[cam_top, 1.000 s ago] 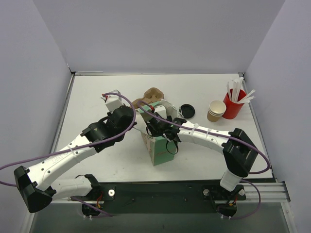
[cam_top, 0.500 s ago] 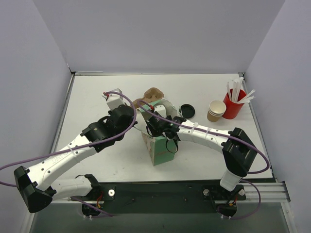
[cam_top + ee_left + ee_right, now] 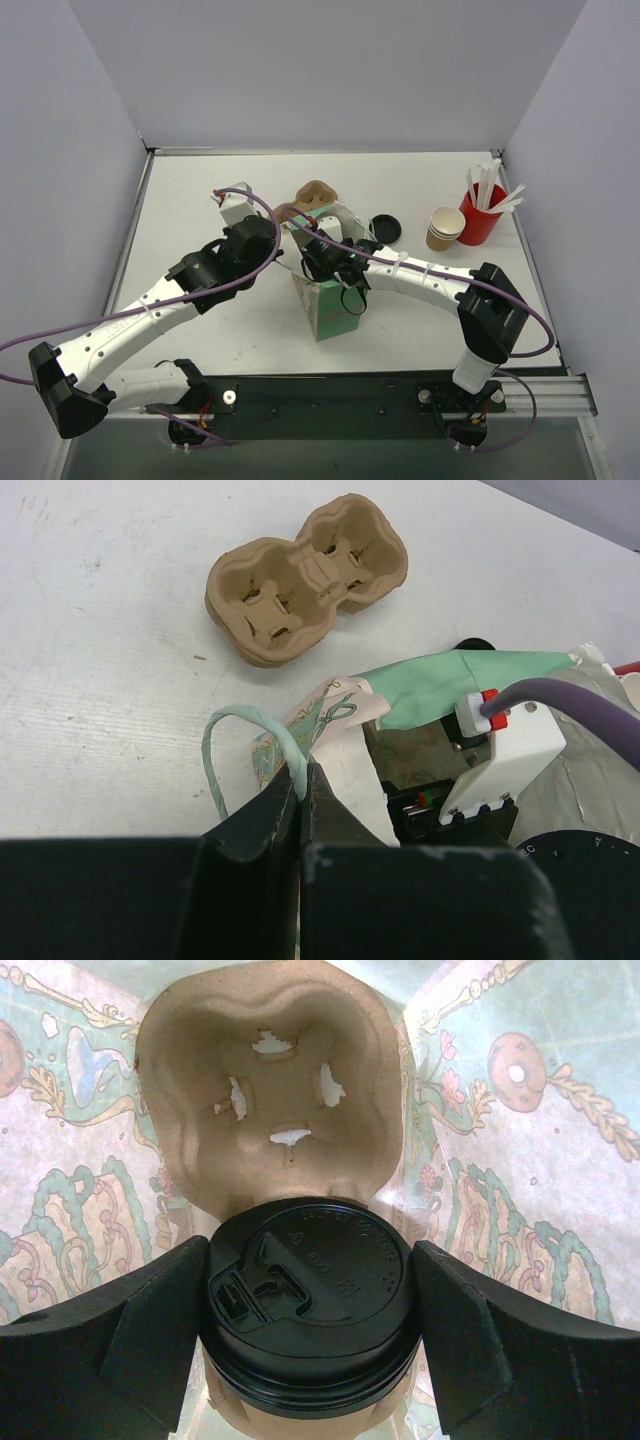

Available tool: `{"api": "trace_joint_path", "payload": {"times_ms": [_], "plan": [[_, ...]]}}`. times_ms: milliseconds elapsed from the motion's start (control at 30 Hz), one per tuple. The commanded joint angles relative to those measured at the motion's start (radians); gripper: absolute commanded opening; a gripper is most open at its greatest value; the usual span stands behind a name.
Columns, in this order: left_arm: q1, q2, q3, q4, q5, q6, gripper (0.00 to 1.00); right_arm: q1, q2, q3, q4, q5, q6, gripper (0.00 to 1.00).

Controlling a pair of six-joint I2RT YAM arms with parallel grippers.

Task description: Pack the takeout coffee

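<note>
Black-lidded takeout coffee (image 3: pixel 305 1305) clamped in right hand (image 3: pixel 310 1260), left hand (image 3: pixel 303 783) pinching bag handle (image 3: pixel 245 713).

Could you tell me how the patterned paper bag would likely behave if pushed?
Probably floppy: the thin paper bag creases where the left gripper pinches its rim. Likely light and apt to tip, being tall and narrow, though the pulp carrier inside may steady it.

This is a robotics lab test cell: plain pale walls (image 3: pixel 330 70) box in a white table (image 3: pixel 180 190), and a left arm (image 3: pixel 150 312) and a right arm (image 3: pixel 430 282) trailing purple cables (image 3: pixel 90 322) are bolted to a black rail (image 3: pixel 330 400) at its near edge.
</note>
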Motion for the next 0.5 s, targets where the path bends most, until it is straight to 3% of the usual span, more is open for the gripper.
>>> {"api": "trace_joint_path", "payload": {"times_ms": [0, 200, 467], "plan": [[0.011, -0.012, 0.039, 0.039, -0.012, 0.024, 0.0, -0.008, 0.061, -0.067, -0.291, -0.008, -0.03, 0.53], [0.011, -0.008, 0.039, 0.047, -0.006, 0.026, 0.0, -0.007, 0.057, -0.039, -0.311, -0.003, -0.035, 0.63], [0.011, -0.015, 0.031, 0.065, 0.009, 0.035, 0.0, -0.013, 0.066, 0.001, -0.343, 0.006, -0.035, 0.66]]}}
